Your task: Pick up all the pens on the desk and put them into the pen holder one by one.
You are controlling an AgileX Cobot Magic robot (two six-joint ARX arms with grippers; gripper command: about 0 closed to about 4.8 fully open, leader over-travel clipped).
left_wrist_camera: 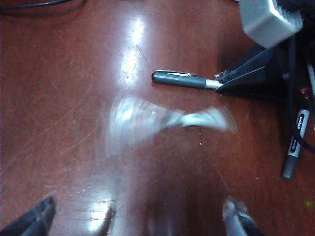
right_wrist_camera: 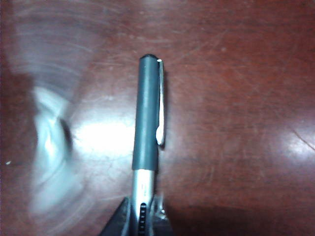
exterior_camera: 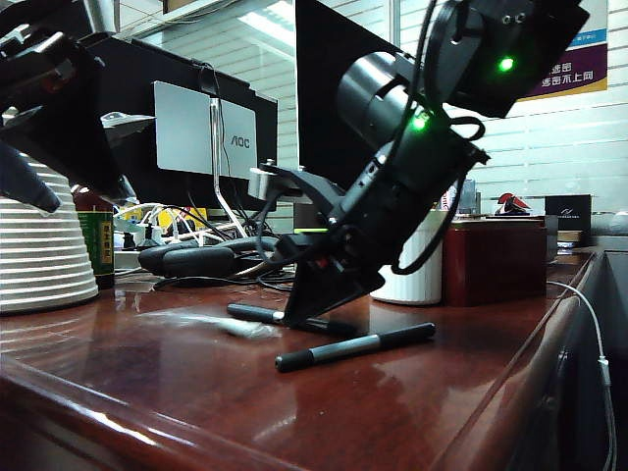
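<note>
My right tool [right_wrist_camera: 141, 219] is clenched on the grey pen [right_wrist_camera: 146, 118] at the exterior frame's centre, flat on the bench [exterior_camera: 412, 402]; pen holder [exterior_camera: 417, 275] waits behind. Left tool [left_wrist_camera: 138, 219] hangs released.

Overhead light throws white glare patches on the glossy desk [left_wrist_camera: 59, 98] in both wrist views. A clear pen [left_wrist_camera: 167, 120] smears into a pale blur there, while the exterior view is dim and backlit.
</note>
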